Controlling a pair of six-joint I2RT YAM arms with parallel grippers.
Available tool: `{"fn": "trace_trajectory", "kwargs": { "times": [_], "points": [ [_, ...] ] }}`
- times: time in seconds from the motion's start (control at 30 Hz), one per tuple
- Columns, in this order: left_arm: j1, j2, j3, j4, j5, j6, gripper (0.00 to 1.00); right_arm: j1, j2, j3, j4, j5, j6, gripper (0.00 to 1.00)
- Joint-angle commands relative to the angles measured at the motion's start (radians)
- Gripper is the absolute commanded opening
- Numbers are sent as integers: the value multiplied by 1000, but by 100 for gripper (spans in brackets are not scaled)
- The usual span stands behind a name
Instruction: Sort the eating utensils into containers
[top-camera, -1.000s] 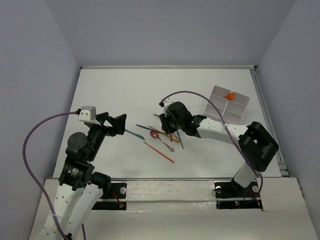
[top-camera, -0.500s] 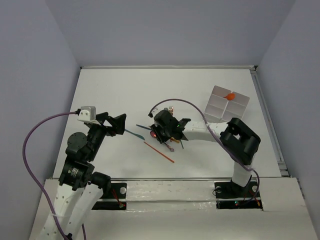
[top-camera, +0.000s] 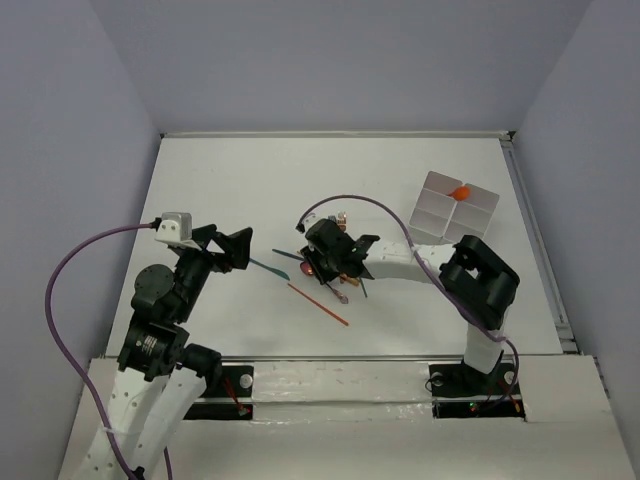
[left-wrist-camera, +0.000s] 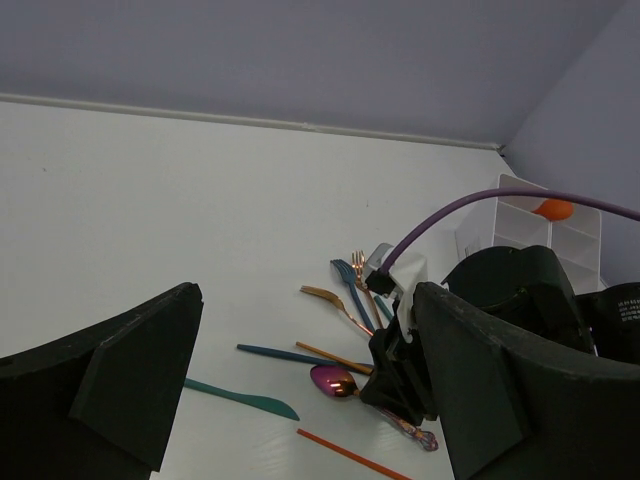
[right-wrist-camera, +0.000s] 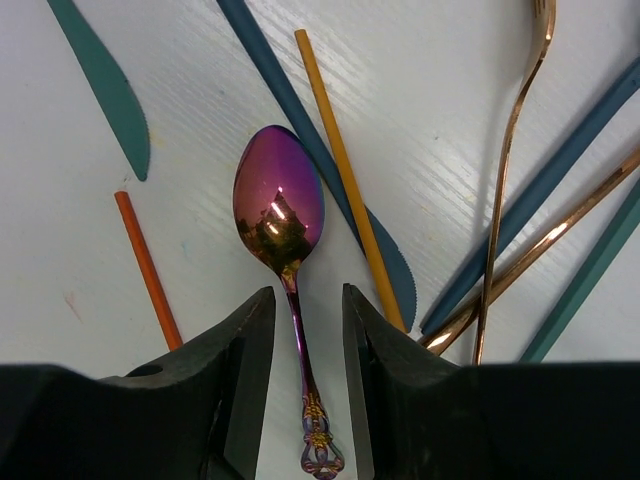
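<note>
Pale lilac walls close in a white worktop (top-camera: 250, 190). The white box (top-camera: 440, 218), split into six oblong compartments, sits well off to the right hand's outer side, beyond its arm. One far compartment holds a small orange piece (top-camera: 460, 192).

The left hand (top-camera: 232, 250) hangs above the worktop, well apart from the pile of utensils. Its fingers (left-wrist-camera: 110, 390) are spread wide and hold nothing.

The right hand (right-wrist-camera: 305, 310) is low over the pile with its jaws parted only a little. Its two fingers (right-wrist-camera: 235, 370) straddle the thin handle of an iridescent purple spoon (right-wrist-camera: 279, 210). A sliver of worktop shows on each side of the handle, so nothing is gripped. The spoon's bowl lies just ahead of the fingertips.

Close on the hand's right, a dark blue knife (right-wrist-camera: 320, 160) and a yellow-orange stick (right-wrist-camera: 348, 180) run side by side past the bowl, the stick reaching the right finger. Further right lies a crossing tangle: a rose-gold fork (right-wrist-camera: 505, 170), a blue handle (right-wrist-camera: 545, 180), a copper handle (right-wrist-camera: 560, 225) and a teal handle (right-wrist-camera: 590, 280).

On the hand's left, an orange stick (right-wrist-camera: 148, 270) ends beside the left finger. Ahead of that lies a teal knife (right-wrist-camera: 105, 85), between the two hands.
</note>
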Motion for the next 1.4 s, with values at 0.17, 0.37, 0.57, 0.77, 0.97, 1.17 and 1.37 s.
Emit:
{"fn": "trace_trajectory", "kwargs": {
  "times": [0.17,0.37,0.57,0.77,0.97,1.17,1.37],
  "points": [
    [4,-4,36,41,11,6,99,9,-32,74,-34,33,4,39],
    [4,-8,36,40,8,8,99,9,22,79,-48,4,17,39],
    [4,-8,36,40,12,6,99,18,51,91,-68,2,14,39],
    [4,-8,36,40,12,5,99,27,95,112,-85,7,12,39],
    [4,-10,36,41,15,6,99,37,128,135,-94,31,17,28],
    [4,-13,36,41,17,6,99,46,80,131,-85,31,26,7],
    [4,-13,36,41,18,5,99,46,-82,108,-17,33,29,7]
  ]
}}
